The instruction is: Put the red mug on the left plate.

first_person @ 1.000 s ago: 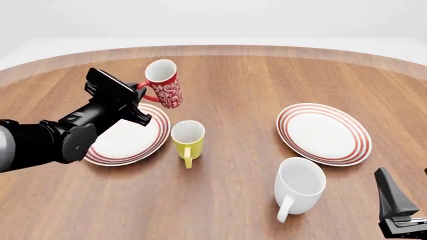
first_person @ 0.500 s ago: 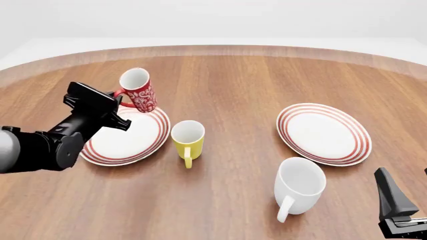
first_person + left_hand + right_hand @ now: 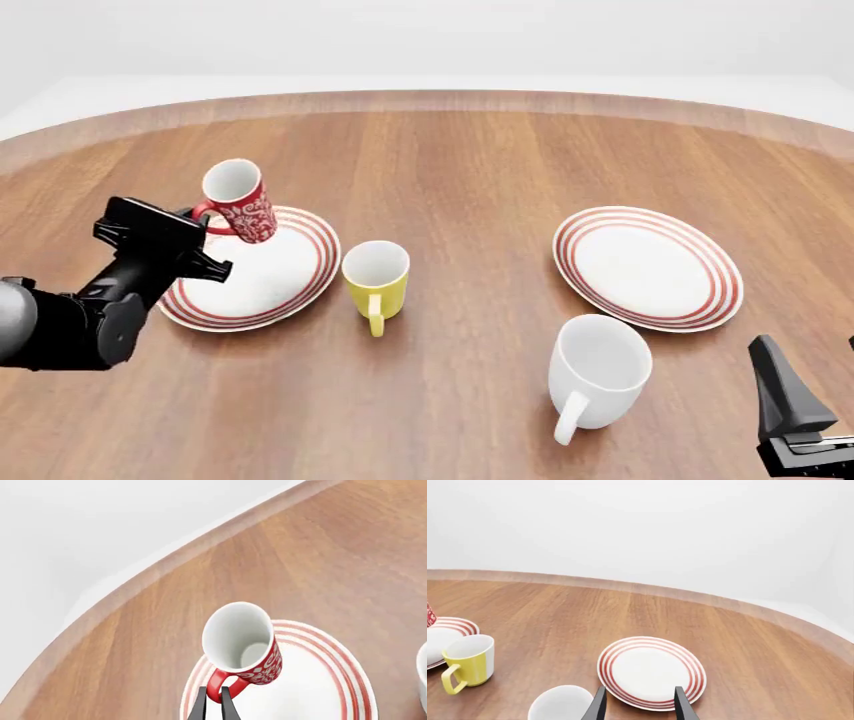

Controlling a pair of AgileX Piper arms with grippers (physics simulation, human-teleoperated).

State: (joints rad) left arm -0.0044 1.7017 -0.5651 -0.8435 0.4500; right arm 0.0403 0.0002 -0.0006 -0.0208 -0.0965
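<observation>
Left hand (image 3: 213,705) pinching the red mug (image 3: 240,202) by its handle, fingers (image 3: 200,707) pressed close on either side of the red loop. Mug tilted, white inside showing, mouth turned up and away from the hand, floral side facing down toward the left plate (image 3: 287,285). Held over the plate's far rim, just ahead of the fingertips; contact between mug base and plate cannot be told from either view. Plate lying directly beyond and beneath the left hand on the wooden worktop (image 3: 481,170), red rings visible round its edge. Yellow mug (image 3: 375,280) upright just past the plate on the side toward the right hand, handle pointing back toward the arms' side, close to the plate rim but apart from it. Right hand (image 3: 639,705) spread, two dark fingers parted with open gap between, nothing in it, well apart from the left hand. Second ringed plate (image 3: 651,672) straight ahead of the right hand's fingertips, framed between them in the wrist view. White mug (image 3: 597,372) upright, near the right hand, offset toward the left hand's side, handle pointing back toward the arms. In the front view only one dark finger of the right hand showing at the frame corner.
</observation>
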